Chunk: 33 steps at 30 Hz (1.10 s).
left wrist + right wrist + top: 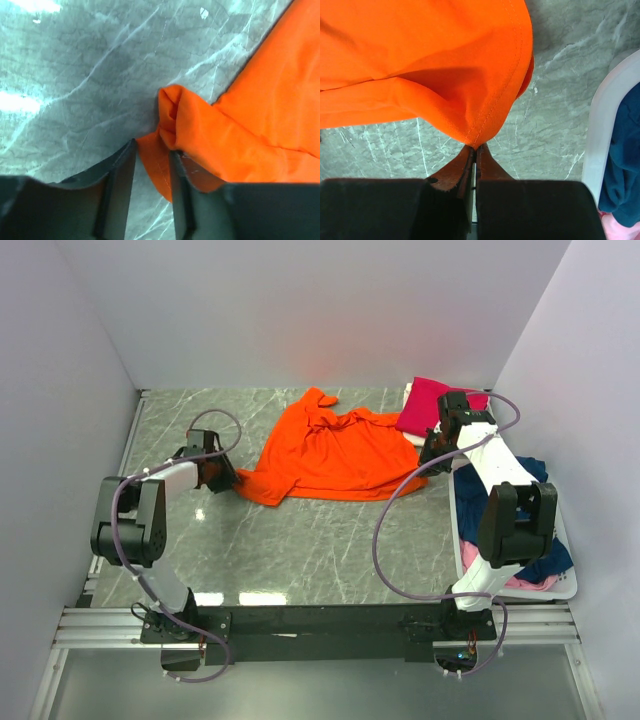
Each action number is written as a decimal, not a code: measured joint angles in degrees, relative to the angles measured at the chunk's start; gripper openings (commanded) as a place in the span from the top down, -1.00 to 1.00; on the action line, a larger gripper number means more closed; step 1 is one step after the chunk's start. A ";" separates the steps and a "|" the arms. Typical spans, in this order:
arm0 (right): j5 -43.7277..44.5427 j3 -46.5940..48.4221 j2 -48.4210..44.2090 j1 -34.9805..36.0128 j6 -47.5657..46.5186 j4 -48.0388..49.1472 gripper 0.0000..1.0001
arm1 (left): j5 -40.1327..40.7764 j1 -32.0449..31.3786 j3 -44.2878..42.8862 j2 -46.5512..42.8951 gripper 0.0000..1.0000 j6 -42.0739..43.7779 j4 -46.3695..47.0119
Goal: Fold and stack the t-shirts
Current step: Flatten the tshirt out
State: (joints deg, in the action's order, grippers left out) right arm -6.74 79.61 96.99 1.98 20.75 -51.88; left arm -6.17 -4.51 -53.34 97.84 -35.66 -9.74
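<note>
A bright orange t-shirt [330,455] lies spread and rumpled on the marble table [300,550]. My left gripper [232,480] is at the shirt's left corner. In the left wrist view its jaws [152,150] stand apart, with an edge of the orange cloth [250,135] lying between them. My right gripper [428,455] is at the shirt's right edge. The right wrist view has it [476,147] shut on the orange hem [430,65], lifting it slightly. A folded magenta-pink t-shirt [425,405] lies at the back right.
A white plastic basket [570,585] stands along the right wall, holding a navy blue tee [545,560] and a pale pink one [470,555]. Its rim [605,125] is close to the right of my right gripper. White walls enclose the table on three sides.
</note>
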 measured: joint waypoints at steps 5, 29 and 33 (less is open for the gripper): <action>0.02 -0.09 0.00 0.00 0.02 0.04 1.00 | 1.84 -0.42 -1.57 1.07 0.44 0.50 -1.62; -0.15 2.47 0.00 0.00 0.35 -0.90 1.00 | 4.85 -0.22 -5.75 -12.66 0.99 -3.21 -15.96; -0.35 7.06 0.00 0.00 0.04 -2.38 1.00 | 4.68 0.76 -7.26 -17.75 0.99 -5.68 -17.40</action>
State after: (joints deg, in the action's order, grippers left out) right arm -7.09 86.67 96.99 1.98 20.80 -54.26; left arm -1.50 -3.75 -60.60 80.09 -41.34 -27.14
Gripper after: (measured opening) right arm 0.016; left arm 0.013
